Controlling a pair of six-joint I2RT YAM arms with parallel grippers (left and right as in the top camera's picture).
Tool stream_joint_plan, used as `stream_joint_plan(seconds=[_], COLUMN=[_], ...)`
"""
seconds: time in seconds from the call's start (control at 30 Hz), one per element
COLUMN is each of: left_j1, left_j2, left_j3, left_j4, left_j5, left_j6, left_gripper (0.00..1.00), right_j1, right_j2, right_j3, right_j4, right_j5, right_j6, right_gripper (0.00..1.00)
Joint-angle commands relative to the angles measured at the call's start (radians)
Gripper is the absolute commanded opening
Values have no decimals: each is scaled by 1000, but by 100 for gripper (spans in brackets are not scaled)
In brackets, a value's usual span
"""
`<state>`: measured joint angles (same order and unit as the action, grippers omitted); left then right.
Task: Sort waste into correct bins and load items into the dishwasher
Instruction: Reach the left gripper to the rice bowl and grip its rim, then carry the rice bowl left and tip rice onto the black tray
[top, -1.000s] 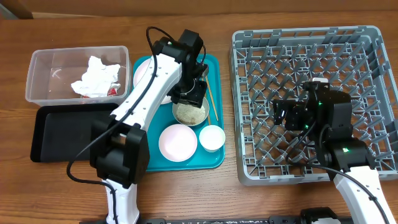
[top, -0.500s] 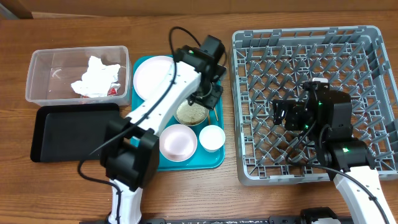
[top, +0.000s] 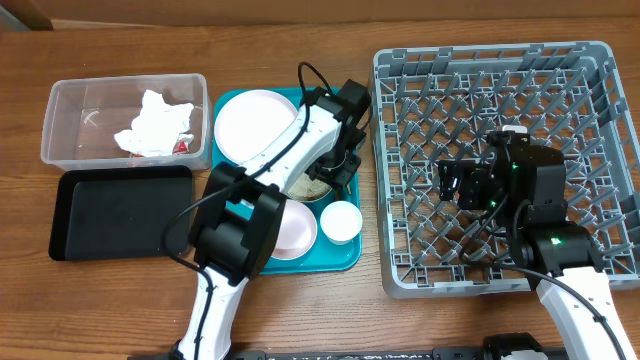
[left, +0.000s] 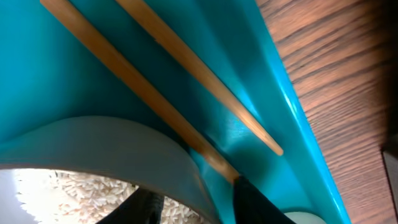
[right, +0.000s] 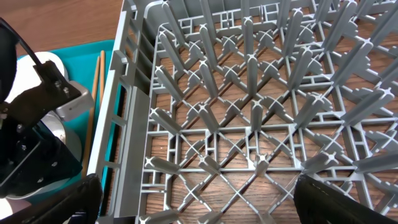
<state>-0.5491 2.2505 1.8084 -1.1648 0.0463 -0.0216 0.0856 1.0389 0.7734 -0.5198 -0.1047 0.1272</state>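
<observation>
My left gripper (top: 340, 165) is low over the right side of the teal tray. In the left wrist view it (left: 199, 208) is open. One finger is over the rice (left: 81, 186) inside the rice bowl (left: 124, 140). The other is outside the rim, at the end of one of the wooden chopsticks (left: 143, 87). The chopsticks (right: 96, 93) lie along the tray's right edge. The white plate (top: 250, 120), an empty bowl (top: 290, 230) and a small cup (top: 341, 222) sit on the tray. My right gripper (right: 208, 205) is open and empty above the grey dish rack (top: 500, 60).
The clear tub (top: 70, 100) at the far left holds the crumpled napkin (top: 152, 125) and the red wrapper (top: 180, 147). The black tray (top: 120, 210) lies in front of it. The teal tray (top: 345, 262) sits between the bins and the rack.
My left arm has moved down and slightly right at the rice bowl, beside the chopsticks, uncovering the plate. The right arm has not moved.
</observation>
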Motion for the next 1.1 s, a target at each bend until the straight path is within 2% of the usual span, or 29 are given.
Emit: stream_joint_plan(seconds=[0.0, 0.1, 0.23, 0.27, 0.53, 0.8, 0.9, 1.07], left_j1=[3, 3, 3, 3, 3, 6, 29, 125], left_j2=[12, 12, 12, 12, 12, 12, 7, -78], left_j3=[-6, -6, 2, 4, 73, 344, 445, 482], left_j4=[-1, -2, -6, -9, -86, -360, -460, -525], left_j5=[-13, -21, -111, -124, -125, -92, -93, -23], left_j6=[14, 5, -55, -62, -72, -92, -150, -161], left_gripper=[35, 29, 6, 4, 4, 4, 4, 4], right_j1=[-3, -3, -3, -3, -3, -3, -3, -3], right_j2=[0, 0, 0, 0, 0, 0, 0, 0], right_j3=[26, 26, 26, 26, 26, 26, 26, 26], right_j4=[2, 2, 2, 2, 21, 24, 23, 24], right_j5=[-5, -1, -1, -1, -2, -2, -2, -1], right_j6=[3, 3, 3, 3, 3, 3, 3, 3], right_gripper=[100, 100, 100, 100, 100, 100, 100, 100])
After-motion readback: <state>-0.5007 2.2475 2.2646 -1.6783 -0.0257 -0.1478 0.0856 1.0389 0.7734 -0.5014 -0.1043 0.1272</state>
